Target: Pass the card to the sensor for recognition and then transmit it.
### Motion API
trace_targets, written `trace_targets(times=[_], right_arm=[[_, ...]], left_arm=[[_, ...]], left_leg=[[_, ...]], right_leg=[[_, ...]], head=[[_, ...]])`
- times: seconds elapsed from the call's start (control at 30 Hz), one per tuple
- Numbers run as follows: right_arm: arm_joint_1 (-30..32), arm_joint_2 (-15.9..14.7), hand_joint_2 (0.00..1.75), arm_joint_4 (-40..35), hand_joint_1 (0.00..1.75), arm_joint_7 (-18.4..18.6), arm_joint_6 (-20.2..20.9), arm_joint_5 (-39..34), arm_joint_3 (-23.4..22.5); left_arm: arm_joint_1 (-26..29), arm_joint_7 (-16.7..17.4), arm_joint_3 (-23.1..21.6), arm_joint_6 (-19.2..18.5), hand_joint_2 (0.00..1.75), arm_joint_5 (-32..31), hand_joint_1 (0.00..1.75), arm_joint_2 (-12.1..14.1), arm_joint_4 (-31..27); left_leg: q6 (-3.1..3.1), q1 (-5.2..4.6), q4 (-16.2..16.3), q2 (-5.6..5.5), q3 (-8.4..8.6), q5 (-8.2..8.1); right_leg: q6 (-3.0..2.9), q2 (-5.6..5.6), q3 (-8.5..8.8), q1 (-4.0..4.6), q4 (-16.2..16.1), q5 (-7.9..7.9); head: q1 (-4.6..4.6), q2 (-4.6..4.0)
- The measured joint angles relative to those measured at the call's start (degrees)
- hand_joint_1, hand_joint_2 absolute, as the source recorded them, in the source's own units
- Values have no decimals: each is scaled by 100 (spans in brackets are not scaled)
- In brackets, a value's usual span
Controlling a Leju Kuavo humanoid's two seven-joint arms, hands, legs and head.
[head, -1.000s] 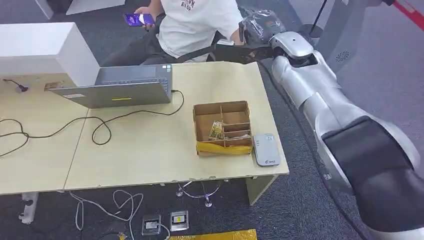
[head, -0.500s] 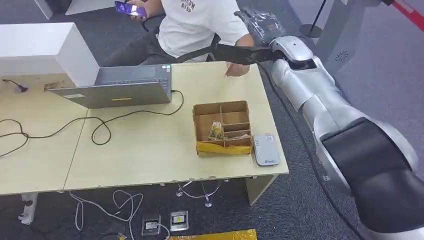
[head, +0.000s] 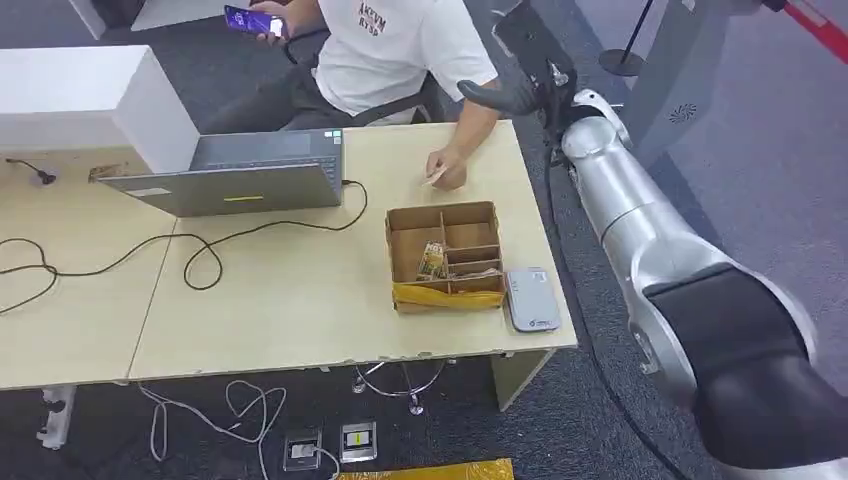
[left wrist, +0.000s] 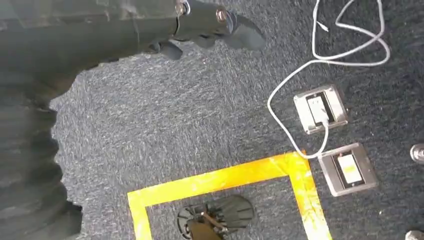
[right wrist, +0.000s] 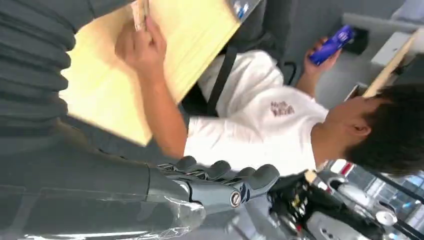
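The tabletop is pale wood-coloured, carrying a brown cardboard box with a yellow front edge, a light grey sensor, a grey laptop and a black cable. The person's shirt is white with dark lettering and the phone glows purple-blue. The carpet is dark grey, speckled, with yellow tape and a white cord.
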Motion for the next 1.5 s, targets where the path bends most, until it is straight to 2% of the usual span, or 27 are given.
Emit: trace_targets(times=[0.23, 0.43, 0.6, 0.77, 0.97, 1.0, 1.13, 1.5], right_arm=[[941, -284, 175, -1406, 0, 408, 83, -681, -100], [1675, -555, 175, -2443, 0, 522, -256, -357, -85], [2343, -728, 175, -3141, 0, 472, -440, 377, -61], [2834, -782, 175, -3571, 0, 454, -499, 685, -61], [3110, -822, 175, -3789, 0, 535, -569, 882, -65], [3164, -826, 175, -3830, 0, 544, -584, 912, -68], [3495, -892, 175, -4023, 0, 588, -595, 1111, -89], [3780, -1062, 175, -4264, 0, 741, -389, 1841, -98]], left_arm=[[116, -114, 0, 24, 175, 125, 0, -2, 2], [117, -116, 0, 15, 175, 127, 0, 35, 4], [110, -116, -9, 13, 175, 151, 0, 61, 2], [95, -116, -28, 9, 175, 151, 0, 68, 2], [86, -111, -41, 9, 175, 144, 0, 92, 2], [80, -109, -61, 9, 0, 140, 0, 92, 2], [57, -74, -133, 0, 0, 118, 0, 109, 2], [-33, -22, -230, -33, 0, 90, 0, 155, 2]], left_leg=[[0, 0, 1, 0, 0, 0], [1, 0, 2, 3, 0, -2], [1, 0, 1, 3, 0, -2], [0, 1, 1, 6, 0, -2], [-2, 0, 1, 10, 0, -4], [-2, 1, 2, 10, 0, -4], [-2, 0, 2, 8, -4, -4], [-3, 1, 2, 18, 0, -6]], right_leg=[[0, 0, 0, 0, 0, 0], [0, 3, 0, 0, -2, 0], [0, 3, -1, 0, -2, 0], [0, 4, -2, 1, -2, 0], [0, 9, -3, 0, -2, 0], [0, 9, -3, 1, -3, 0], [0, 3, -4, 0, -3, 0], [0, 16, -4, 1, -3, 1]], head=[[-2, 0], [0, 0], [-4, 0], [0, 0], [-2, 0], [-2, 0], [-2, 0], [-2, 0]])
